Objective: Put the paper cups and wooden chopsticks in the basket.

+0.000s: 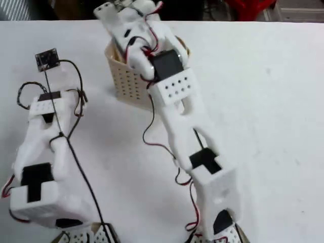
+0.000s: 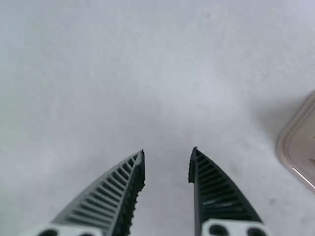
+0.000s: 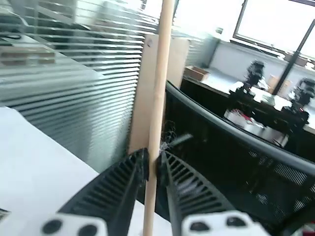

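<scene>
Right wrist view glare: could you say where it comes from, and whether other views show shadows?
Right wrist view: bright windows glare behind the chopstick. Left wrist view: soft shadow beside the beige rim. High view: even light on the table.

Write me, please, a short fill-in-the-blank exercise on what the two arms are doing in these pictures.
1. The right gripper is shut on an upright wooden ____.
2. The left gripper hangs over the bare table with its fingers ____.
3. In the high view, the right arm extends over the cream, perforated ____.

Missing words: chopstick; open; basket.
</scene>
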Controlling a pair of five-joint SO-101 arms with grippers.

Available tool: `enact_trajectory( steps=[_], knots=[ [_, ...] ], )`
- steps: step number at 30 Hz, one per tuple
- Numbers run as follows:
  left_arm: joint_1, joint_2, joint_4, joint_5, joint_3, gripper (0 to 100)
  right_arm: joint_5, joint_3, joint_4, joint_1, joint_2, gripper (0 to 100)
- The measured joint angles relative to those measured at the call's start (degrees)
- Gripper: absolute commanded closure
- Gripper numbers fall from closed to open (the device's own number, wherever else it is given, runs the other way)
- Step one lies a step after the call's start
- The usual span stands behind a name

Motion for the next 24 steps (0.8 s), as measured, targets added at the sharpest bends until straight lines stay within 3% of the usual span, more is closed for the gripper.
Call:
enact_trajectory(
  steps=[9, 24],
  knots=[
    [0.0, 0.0, 0.0, 0.0, 0.0, 83, -5.3, -1.0, -0.5, 1.6, 3.3, 98.3],
    [0.0, 0.0, 0.0, 0.0, 0.0, 83, -6.1, -1.0, -0.5, 2.1, 3.3, 98.0]
  ],
)
